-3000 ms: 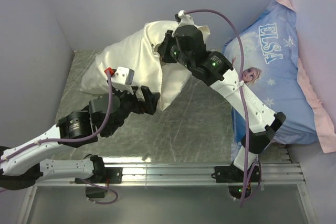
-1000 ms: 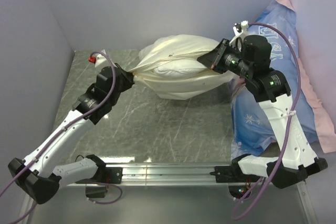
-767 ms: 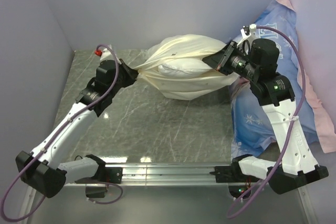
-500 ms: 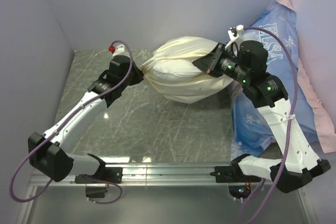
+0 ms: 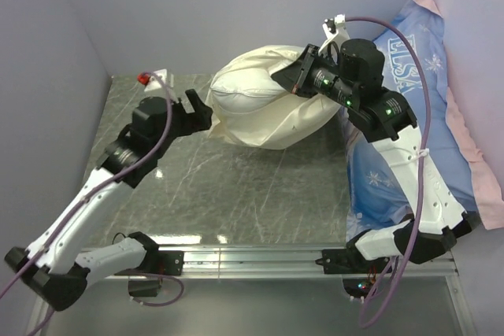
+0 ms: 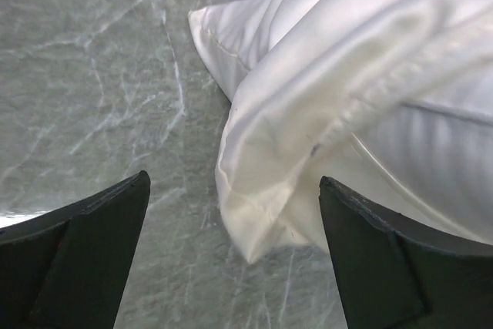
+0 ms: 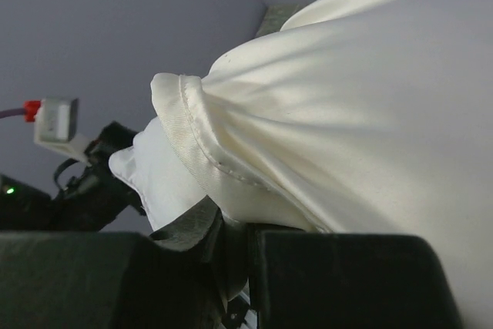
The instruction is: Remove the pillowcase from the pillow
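The cream pillowcase (image 5: 276,120) still wraps most of the white pillow (image 5: 240,100), which shows at the case's open left end. The bundle hangs at the back middle, above the table. My right gripper (image 5: 298,78) is shut on the pillowcase's hem at the top; in the right wrist view the hem (image 7: 200,156) is pinched between the fingers and the pillow corner (image 7: 150,175) pokes out. My left gripper (image 5: 198,109) is open and empty just left of the bundle. In the left wrist view the case's corner (image 6: 254,221) hangs between the open fingers (image 6: 85,260).
A blue "ELSA" printed pillow (image 5: 409,116) with a pink edge leans at the right wall, behind my right arm. Grey walls close the left and back. A metal rail (image 5: 260,257) runs along the near edge of the marbled table (image 5: 236,194).
My left gripper let go of the pillowcase's left end and opened, pulling back slightly. My right gripper moved left and up with the hem, and the bundle went from stretched to slack and rounder.
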### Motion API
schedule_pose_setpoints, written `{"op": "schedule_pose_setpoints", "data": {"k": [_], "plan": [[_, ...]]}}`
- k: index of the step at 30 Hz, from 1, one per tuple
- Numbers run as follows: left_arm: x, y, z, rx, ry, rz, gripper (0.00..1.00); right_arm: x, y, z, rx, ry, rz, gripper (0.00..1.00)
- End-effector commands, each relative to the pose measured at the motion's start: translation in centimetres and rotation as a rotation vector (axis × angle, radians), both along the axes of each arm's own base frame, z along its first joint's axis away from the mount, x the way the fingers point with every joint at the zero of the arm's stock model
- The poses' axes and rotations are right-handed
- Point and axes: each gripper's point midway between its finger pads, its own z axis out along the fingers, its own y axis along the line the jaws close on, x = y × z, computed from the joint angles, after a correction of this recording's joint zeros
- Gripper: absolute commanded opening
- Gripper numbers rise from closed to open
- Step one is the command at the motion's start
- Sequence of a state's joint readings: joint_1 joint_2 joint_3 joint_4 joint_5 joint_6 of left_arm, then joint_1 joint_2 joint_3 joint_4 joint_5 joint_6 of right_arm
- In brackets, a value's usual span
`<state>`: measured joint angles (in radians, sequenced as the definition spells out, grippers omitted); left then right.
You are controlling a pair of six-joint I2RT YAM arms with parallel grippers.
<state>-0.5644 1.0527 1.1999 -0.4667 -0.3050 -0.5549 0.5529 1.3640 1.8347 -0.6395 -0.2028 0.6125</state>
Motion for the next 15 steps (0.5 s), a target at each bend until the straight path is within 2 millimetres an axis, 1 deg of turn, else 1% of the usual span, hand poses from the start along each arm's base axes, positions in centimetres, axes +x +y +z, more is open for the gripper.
{"op": "schedule_pose_setpoints", "data": {"k": [1, 2, 4, 5, 7, 8, 9, 10, 11, 12, 13, 14, 15], "plan": [[-2.0, 1.7, 2.4, 0.031, -0.043, -0.006, 0.99, -0.1, 0.4, 6.2, 0.099, -0.193, 0.016, 0.00], [-2.8, 2.3, 3.4, 0.024, -0.069, 0.001, 1.00, 0.1, 0.4, 6.0, 0.093, -0.187, 0.012, 0.00], [-4.1, 3.6, 5.4, 0.033, -0.121, 0.010, 0.99, 0.1, 0.4, 6.4, 0.089, -0.192, 0.010, 0.00], [-4.7, 4.0, 7.3, 0.019, -0.159, 0.004, 0.99, 0.2, 0.4, 6.2, 0.081, -0.185, 0.009, 0.00], [-5.6, 3.7, 9.6, 0.026, -0.227, -0.056, 0.99, 0.3, 0.7, 6.6, 0.078, -0.187, 0.019, 0.00], [-6.8, 2.8, 11.7, 0.008, -0.286, -0.143, 0.99, 0.4, 0.7, 6.4, 0.068, -0.173, 0.019, 0.00], [-7.3, 2.0, 12.7, -0.001, -0.315, -0.198, 0.99, 0.4, 0.8, 6.8, 0.071, -0.178, 0.024, 0.00], [-7.3, 1.0, 13.5, -0.014, -0.337, -0.244, 0.99, 0.6, 0.8, 6.8, 0.069, -0.177, 0.024, 0.00], [-7.5, -0.1, 13.9, -0.018, -0.341, -0.306, 0.99, 0.5, 0.9, 6.6, 0.064, -0.167, 0.029, 0.00], [-7.7, -0.4, 15.2, -0.005, -0.375, -0.334, 0.99, 0.5, 1.0, 6.9, 0.065, -0.168, 0.033, 0.00], [-7.1, -1.4, 14.9, 0.015, -0.363, -0.368, 0.99, 0.5, 1.1, 6.8, 0.056, -0.167, 0.037, 0.00], [-7.3, -1.8, 15.9, 0.053, -0.405, -0.402, 0.99, 0.5, 1.0, 6.3, 0.036, -0.146, 0.039, 0.00], [-7.5, -2.6, 16.1, 0.077, -0.422, -0.436, 0.99, 0.7, 1.2, 6.4, 0.029, -0.146, 0.043, 0.00]]}}
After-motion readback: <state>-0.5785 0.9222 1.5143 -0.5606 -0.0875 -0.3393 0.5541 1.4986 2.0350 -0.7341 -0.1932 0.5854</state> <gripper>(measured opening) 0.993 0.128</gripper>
